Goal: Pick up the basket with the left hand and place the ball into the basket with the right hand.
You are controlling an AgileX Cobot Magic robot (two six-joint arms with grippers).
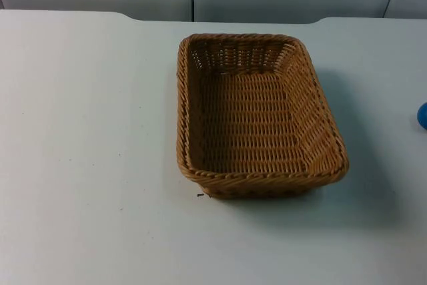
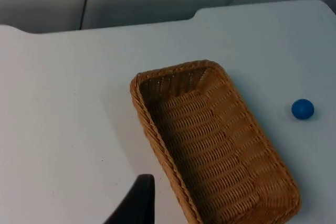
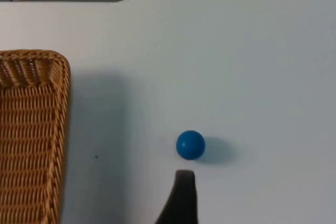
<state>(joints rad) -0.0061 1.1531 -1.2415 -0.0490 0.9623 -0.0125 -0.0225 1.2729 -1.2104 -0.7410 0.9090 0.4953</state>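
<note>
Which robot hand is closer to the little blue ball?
Right. The right gripper hangs high above the table, short of the ball. The left gripper is beside the basket, whose whole width lies between it and the ball.

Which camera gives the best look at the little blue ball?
The right wrist view: the small round blue ball sits whole on the white table there. The left wrist view shows it smaller; the top view catches its edge.
</note>
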